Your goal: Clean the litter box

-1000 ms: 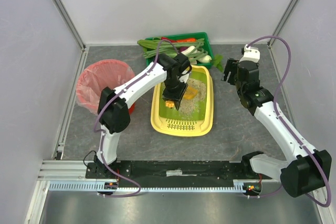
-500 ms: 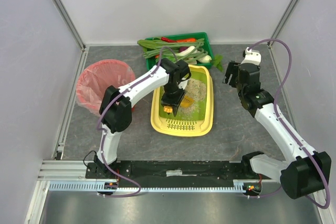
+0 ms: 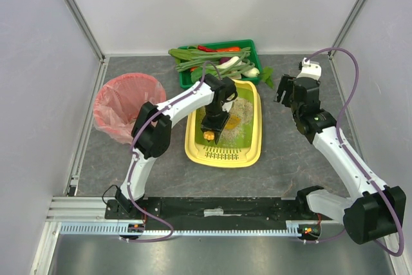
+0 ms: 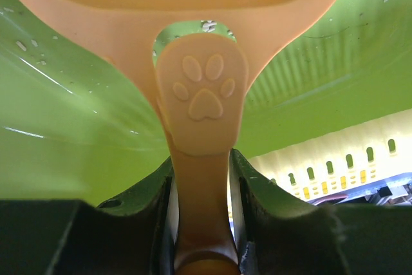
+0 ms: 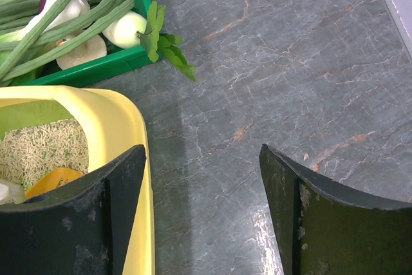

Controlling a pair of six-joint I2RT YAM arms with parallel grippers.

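Scoop [image 4: 203, 94] handle is pinched in your left claw [image 4: 201, 178], which has slid nearer the slotted end of the litter box [image 3: 255, 146] since the earlier frame; its elbow swung right. The box sits mid-desk [image 3: 286, 159], before the vegetable crate [image 3: 251, 53]. Right claw [image 5: 201, 159] is spread, unmoved, beside the rim. The scoop's head is cut off, so you cannot read its load.

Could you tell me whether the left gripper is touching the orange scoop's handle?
Touching. In the left wrist view, the left gripper clamps the orange scoop by its handle, fingers against both sides.
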